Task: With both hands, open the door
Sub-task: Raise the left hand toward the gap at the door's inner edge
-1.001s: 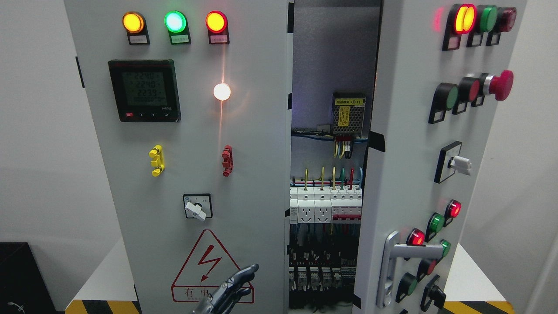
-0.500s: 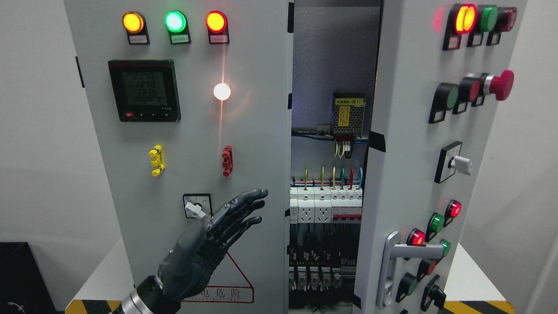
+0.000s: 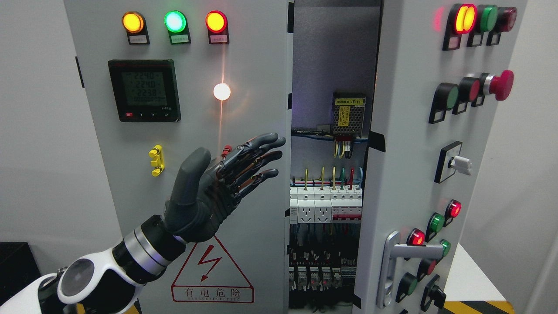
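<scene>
Left hand (image 3: 218, 183) is up in front of the left door (image 3: 187, 131), fingers (image 3: 261, 152) stretched out flat and a little fanned, holding nothing, tips pointing at that door's free edge (image 3: 288, 174) and stopping just short of it. The risk I see: those tips slide past the edge into the gap (image 3: 331, 174), where breakers (image 3: 324, 205) and wiring sit exposed, and snag a cable or knock a switch. Or the palm brushes the red clip (image 3: 226, 150) right behind the knuckles, or the selector knob below, hidden by the hand from here. A flat push would only press the door shut; it needs to hook the edge and draw it outward. The right door (image 3: 436, 152) already stands swung out at an angle, its handle (image 3: 405, 257) low down, well apart from the hand. No right hand in sight. The left door itself looks closed or nearly so, its edge just beside the fingertips.
</scene>
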